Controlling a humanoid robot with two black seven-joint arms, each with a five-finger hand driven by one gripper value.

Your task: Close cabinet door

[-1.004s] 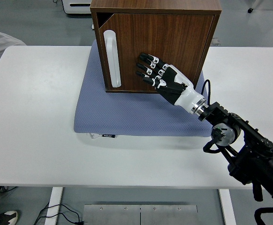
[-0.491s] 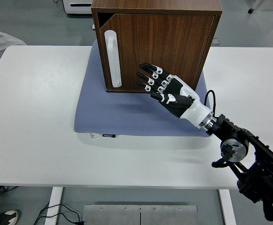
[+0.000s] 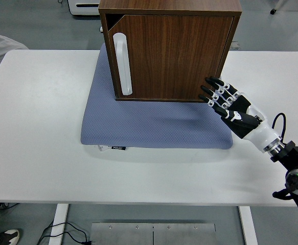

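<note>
now right hand (image 3: 229,104) pulled back, fingers spread, nothing held; dark wooden cabinet door (image 3: 172,56) left shut, task judged done.

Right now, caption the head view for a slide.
Right hand, fingers open, beside the lower right corner of the wooden cabinet, whose door sits nearly shut on a blue mat.

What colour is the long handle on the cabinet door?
White. The handle stands out against the dark brown wood door in the head view.
</note>
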